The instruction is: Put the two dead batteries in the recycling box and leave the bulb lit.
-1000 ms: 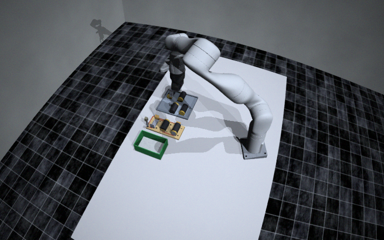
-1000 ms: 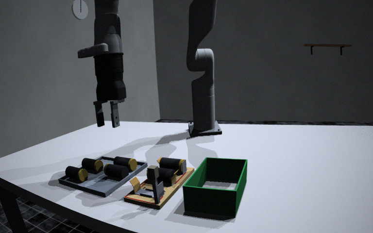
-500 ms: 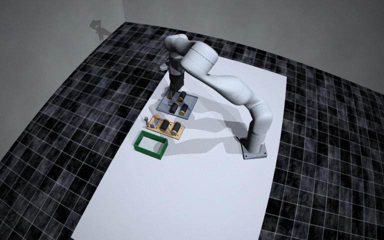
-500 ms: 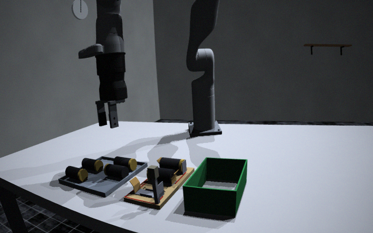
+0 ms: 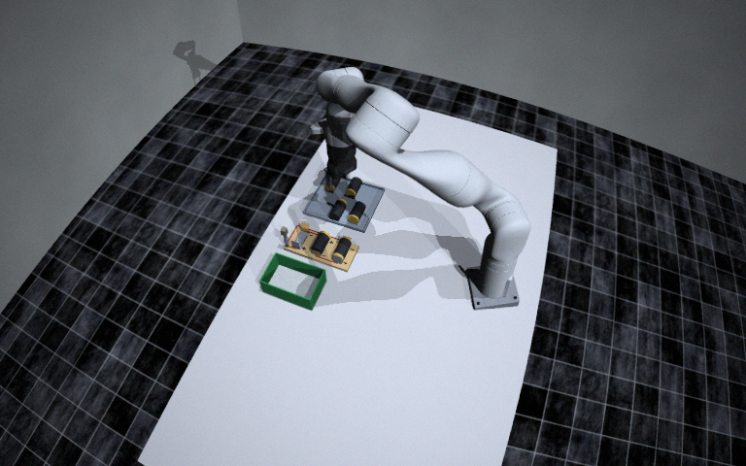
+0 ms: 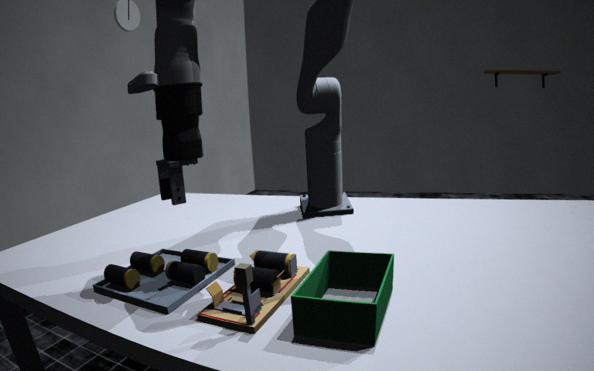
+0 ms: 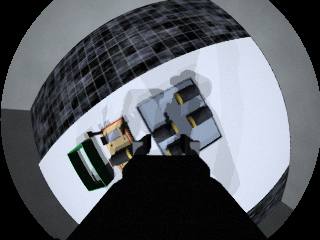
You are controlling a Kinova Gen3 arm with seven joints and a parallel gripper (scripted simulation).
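The gripper (image 5: 333, 183) (image 6: 172, 201) (image 7: 165, 141) pointed downward above the tray side of the table (image 5: 329, 384) (image 6: 482, 262) (image 7: 260, 100), its fingers spread nearly to their full width with nothing held between them.

Going left to right in the exterior view, the grey tray (image 5: 322, 206) (image 6: 153, 298) (image 7: 205, 137) came first, with four batteries lying on their sides in it. The near left battery (image 5: 329, 187) (image 6: 121, 277) (image 7: 187, 95) and the far left battery (image 5: 354, 187) (image 6: 146, 262) (image 7: 200, 117) lay apart from the near right battery (image 5: 337, 210) (image 6: 185, 272) (image 7: 165, 131) and the far right battery (image 5: 356, 212) (image 6: 199, 260) (image 7: 175, 147).

Next was the wooden holder board (image 5: 346, 266) (image 6: 227, 321), bearing an upright post (image 5: 284, 236) (image 6: 247, 293) and a bent brass contact (image 5: 304, 225) (image 6: 215, 293) at its near end. Two more batteries lay farther along it, the nearer one (image 5: 321, 242) (image 6: 258, 280) and the farther one (image 5: 341, 249) (image 6: 273, 260). Whether they were fully seated, or the bulb lit, could not be told.

To the right, the green recycling box (image 5: 280, 293) (image 6: 335, 321) (image 7: 95, 155) stood upright on the table, beside the board, with no battery inside. The arm's base plate (image 5: 478, 304) (image 6: 348, 209) sat well behind it.

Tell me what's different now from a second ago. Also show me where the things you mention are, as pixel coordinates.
The wrist (image 5: 338, 129) (image 6: 179, 100) has turned and shifted slightly right in the exterior view. The open jaws have turned with it, having taken or released nothing. The tray (image 5: 318, 207) (image 6: 153, 297), holder (image 5: 350, 259) (image 6: 232, 321), their batteries and green box (image 5: 286, 295) (image 6: 332, 321) stayed put.
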